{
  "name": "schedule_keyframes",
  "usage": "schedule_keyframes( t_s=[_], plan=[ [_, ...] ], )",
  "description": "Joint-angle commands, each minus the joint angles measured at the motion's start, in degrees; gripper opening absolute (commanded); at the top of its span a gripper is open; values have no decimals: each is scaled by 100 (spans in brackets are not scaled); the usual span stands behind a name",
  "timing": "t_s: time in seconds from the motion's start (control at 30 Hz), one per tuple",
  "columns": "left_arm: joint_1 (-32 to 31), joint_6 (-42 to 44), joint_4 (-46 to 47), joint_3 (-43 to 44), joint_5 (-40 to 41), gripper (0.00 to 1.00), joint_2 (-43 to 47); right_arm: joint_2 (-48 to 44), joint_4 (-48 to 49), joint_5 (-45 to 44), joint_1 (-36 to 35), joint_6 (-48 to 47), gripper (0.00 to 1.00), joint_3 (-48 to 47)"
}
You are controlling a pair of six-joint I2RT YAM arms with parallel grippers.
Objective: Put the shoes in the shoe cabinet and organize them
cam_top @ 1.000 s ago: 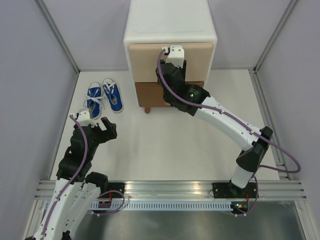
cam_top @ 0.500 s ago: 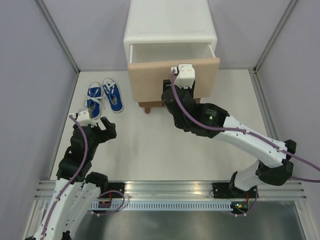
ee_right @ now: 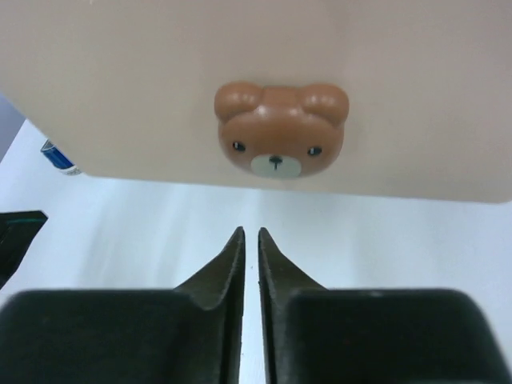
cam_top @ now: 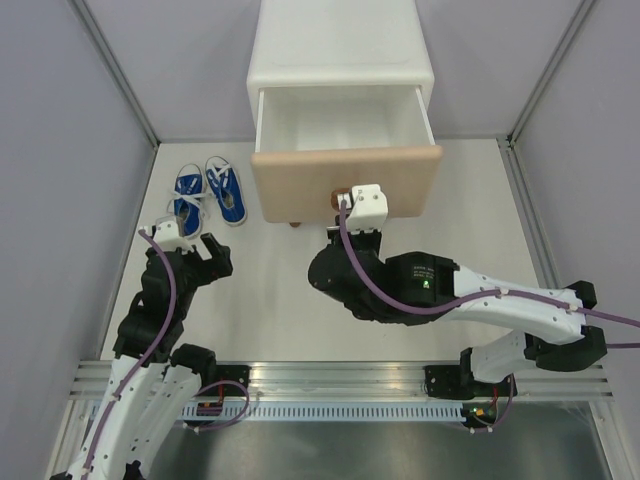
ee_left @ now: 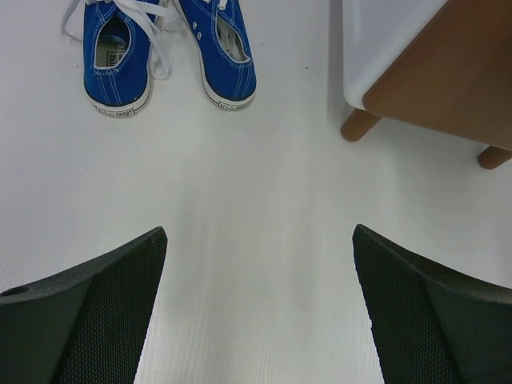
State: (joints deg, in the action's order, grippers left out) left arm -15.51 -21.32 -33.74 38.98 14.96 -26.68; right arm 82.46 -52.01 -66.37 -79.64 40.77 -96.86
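Two blue shoes [cam_top: 207,192] with white laces lie side by side on the white table, left of the shoe cabinet [cam_top: 340,50]. They show at the top of the left wrist view [ee_left: 168,52]. The cabinet's beige upper drawer [cam_top: 345,180] stands pulled out, its white inside bare. My right gripper [ee_right: 250,232] is shut just below the bear-face knob [ee_right: 280,132], with nothing between its fingers; from above it sits in front of the drawer [cam_top: 358,215]. My left gripper [ee_left: 260,232] is open over bare table, short of the shoes [cam_top: 200,240].
The brown lower drawer front [ee_left: 448,72] and two small brown feet [ee_left: 356,124] show at the right of the left wrist view. Grey walls close in the table on the left, right and back.
The right gripper pulled the upper drawer out toward me, then closed below the knob. The left arm has stayed still.
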Motion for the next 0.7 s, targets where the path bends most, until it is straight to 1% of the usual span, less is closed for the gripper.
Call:
schedule_keyframes(
  t_s=[0.0,0.17,0.23,0.27,0.3,0.33,0.37,0.43,0.47,0.53,0.57,0.6,0.67],
  plan=[
    [30,199,218,-13,95,100,-39,-63,-730,-491,-245,886,12,-105],
    [39,198,210,-13,86,100,-57,-54,-1188,-623,-526,1371,12,-167],
    [39,199,210,-13,86,100,-66,-72,-1285,-614,-623,1485,16,-167],
    [39,199,210,-13,77,100,-66,-115,-1268,-588,-649,1477,22,-175],
    [39,199,210,-13,77,100,-66,-142,-1242,-562,-667,1460,35,-184],
    [39,199,210,-13,68,100,-83,-186,-1224,-561,-676,1416,44,-193],
    [39,190,210,-22,68,100,-75,-212,-1120,-570,-685,1372,60,-202],
    [39,190,210,-14,60,100,-92,-300,-979,-640,-676,1241,73,-193],
    [39,198,210,-13,60,100,-101,-326,-804,-684,-676,1101,82,-202],
    [39,199,210,-13,51,100,-101,-396,-488,-815,-676,802,89,-210],
    [39,199,210,-13,51,100,-110,-423,-486,-825,-659,679,89,-219],
    [39,199,210,-13,51,100,-110,-441,-251,-808,-554,564,93,-219],
    [39,198,210,-13,42,100,-136,-450,-47,-607,-369,353,95,-211]
  ],
)
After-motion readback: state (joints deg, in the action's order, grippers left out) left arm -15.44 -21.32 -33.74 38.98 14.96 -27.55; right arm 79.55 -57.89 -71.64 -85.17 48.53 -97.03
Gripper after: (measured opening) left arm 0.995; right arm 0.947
